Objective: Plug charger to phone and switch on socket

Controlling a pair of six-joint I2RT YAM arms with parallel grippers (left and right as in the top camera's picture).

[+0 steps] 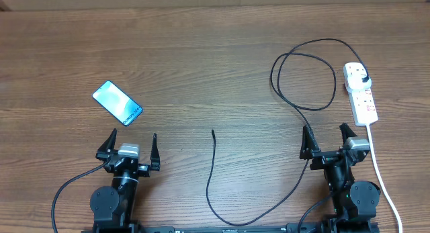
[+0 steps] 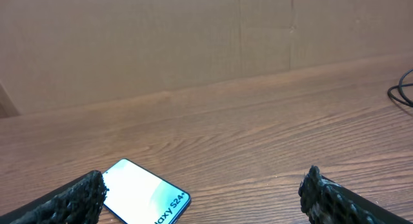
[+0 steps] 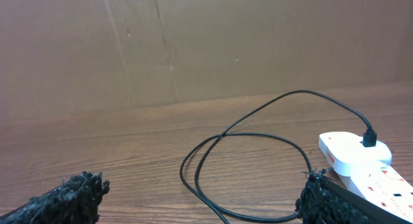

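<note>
Your left tool [image 1: 134, 135] and right tool [image 1: 324, 128] both stand released and empty. The charger [image 1: 211, 167] has its loose end between them, nearer the left, running fore-aft. The phone [image 1: 117, 103] lies just beyond the left tool.

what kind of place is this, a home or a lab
Most likely a robotics test bench, not a home: a wood-grain table, a plain brown board backdrop, and two arms mounted at its edge facing a staged phone and power strip.
</note>
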